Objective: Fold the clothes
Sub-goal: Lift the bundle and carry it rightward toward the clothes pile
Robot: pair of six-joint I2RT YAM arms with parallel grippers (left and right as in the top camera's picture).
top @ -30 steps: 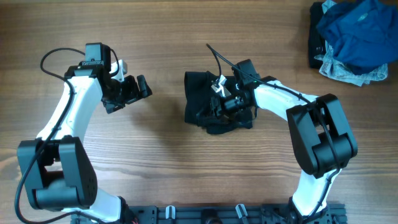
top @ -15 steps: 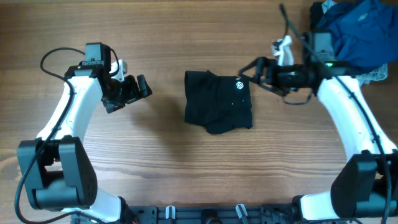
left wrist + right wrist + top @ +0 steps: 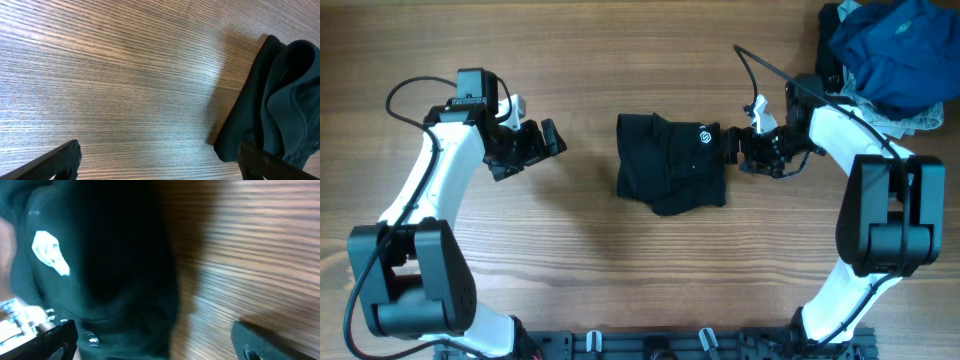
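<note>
1. One black garment (image 3: 670,175) lies as a compact folded bundle at the middle of the surface (image 3: 620,60). One white logo (image 3: 704,137) faces up near its right edge.
2. Tools: two. Left tool (image 3: 533,150): fingers apart, empty, well apart from the garment on its left side.
3. Right tool (image 3: 735,152): fingers apart, gripping nothing, just beside the garment's right edge. Contact cannot be told.
4. Far right corner: one blue garment (image 3: 895,50) heaped on one pale patterned cloth (image 3: 880,118).

Earlier atop black garment (image 3: 670,175), right tool (image 3: 732,150) swung away, returned beside its right edge, jaws spread.
</note>
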